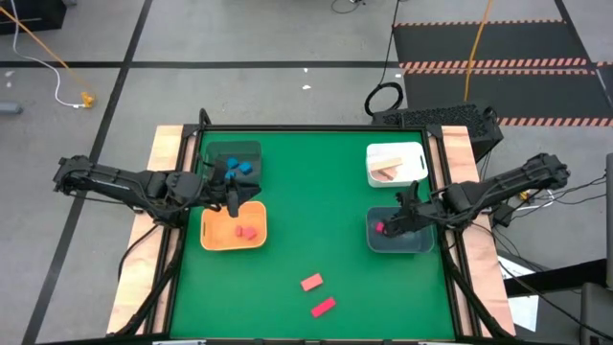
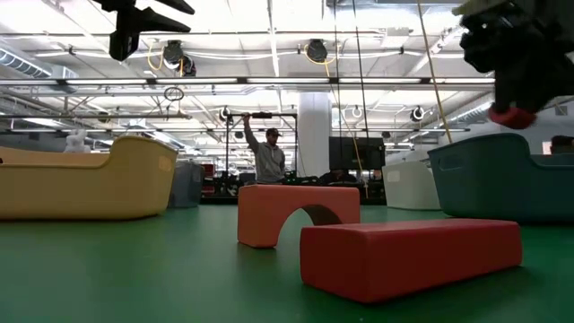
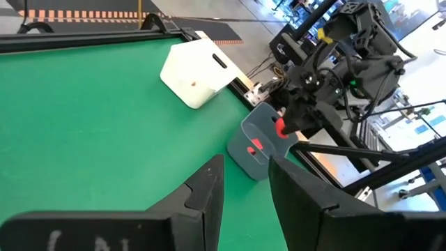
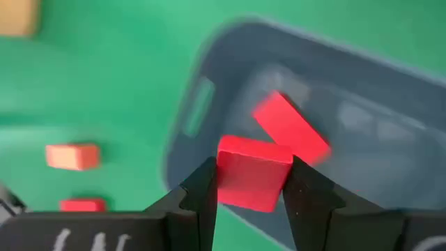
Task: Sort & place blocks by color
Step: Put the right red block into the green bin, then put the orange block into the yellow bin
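My right gripper [image 1: 390, 226] hangs over the grey-blue bin [image 1: 421, 243], shut on a red block [image 4: 254, 171]. Another red block [image 4: 290, 130] lies on that bin's floor. Two more red pieces lie flat on the green mat: an arch-shaped one [image 1: 311, 283] and a bar [image 1: 323, 307]. My left gripper [image 1: 231, 198] is open and empty, above the gap between the dark green bin [image 1: 251, 151], which holds blue blocks [image 1: 239, 167], and the orange bin [image 1: 218, 240], which holds red blocks [image 1: 245, 231]. Tan blocks [image 1: 387, 171] lie in the white bin [image 1: 414, 153]. My right gripper pinches the red block by two opposite side faces [image 4: 223, 174] between its two fingers, which come from above and point down. The block is lifted clear, just above the grey-blue bin's rim [image 2: 502, 136], as the low view shows [image 2: 511, 115].
The four bins stand near the mat's left and right edges. Between them the middle of the green mat [image 1: 316, 201] is bare. A black border [image 1: 163, 153] frames the mat. In the low view a person [image 2: 267, 154] stands far back in the room.
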